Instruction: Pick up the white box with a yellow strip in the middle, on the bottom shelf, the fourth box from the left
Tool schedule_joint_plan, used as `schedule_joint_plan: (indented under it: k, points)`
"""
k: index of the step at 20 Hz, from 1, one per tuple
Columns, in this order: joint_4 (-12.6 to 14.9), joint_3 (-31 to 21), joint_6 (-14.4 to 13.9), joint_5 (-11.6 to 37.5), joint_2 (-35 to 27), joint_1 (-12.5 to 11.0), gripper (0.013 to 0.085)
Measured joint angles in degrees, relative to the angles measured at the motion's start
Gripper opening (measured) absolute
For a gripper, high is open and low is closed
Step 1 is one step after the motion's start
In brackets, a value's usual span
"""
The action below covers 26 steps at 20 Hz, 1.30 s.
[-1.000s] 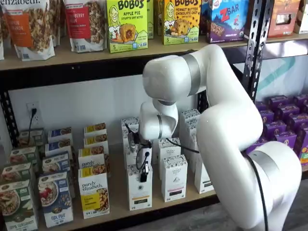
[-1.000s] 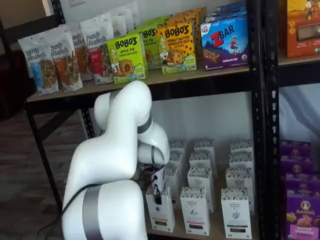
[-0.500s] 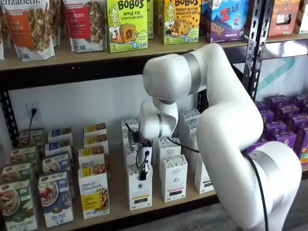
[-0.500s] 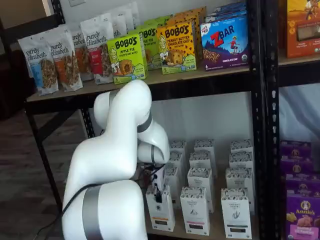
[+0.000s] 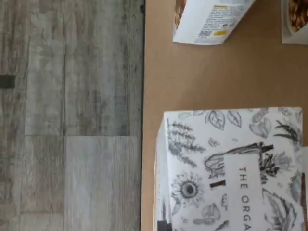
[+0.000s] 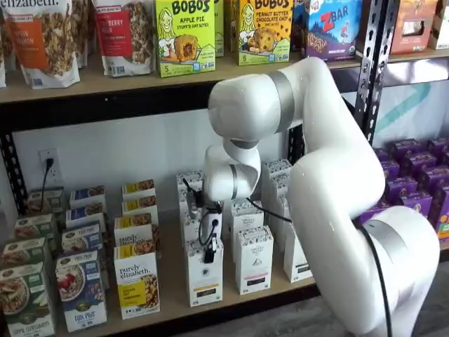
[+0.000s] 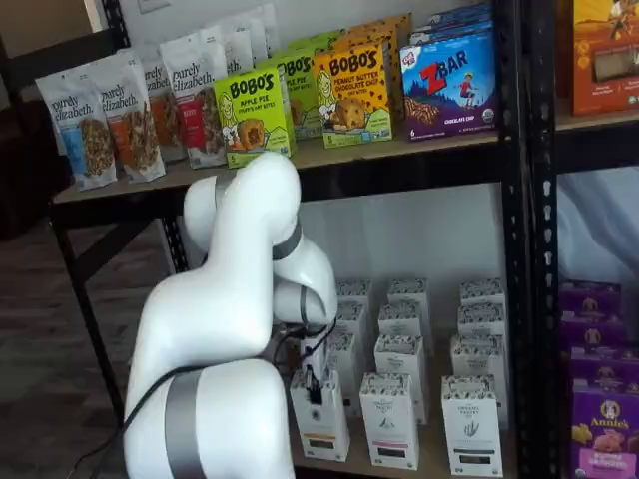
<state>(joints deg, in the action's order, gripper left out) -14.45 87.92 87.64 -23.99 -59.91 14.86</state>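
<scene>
The white box [image 6: 204,279] stands at the front of the bottom shelf [image 6: 168,274], with a speckled top and a dark label with a yellow strip low on its front. It also shows in a shelf view [image 7: 321,427]. My gripper [image 6: 210,250] comes down on the box's top, and its black fingers [image 7: 314,385] are closed on the top edge. The box's base sits on the board. The wrist view shows the patterned box top [image 5: 231,168] close up, over the tan board [image 5: 202,72].
A same-shaped white carton with a reddish strip [image 6: 254,261] stands just right of the held box, and a purely elizabeth granola box [image 6: 137,282] just left. More white cartons stand in rows behind. The wood-look floor [image 5: 72,115] lies beyond the shelf's front edge.
The arm has barely moved, and the white box has not come up with the gripper. The neighbouring boxes have not moved.
</scene>
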Motion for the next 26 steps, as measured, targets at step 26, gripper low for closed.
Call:
schedule_joint_plan:
  k: [26]
  points:
    - [-12.4,-25.3,8.6,9.8,16.4,4.2,0.045]
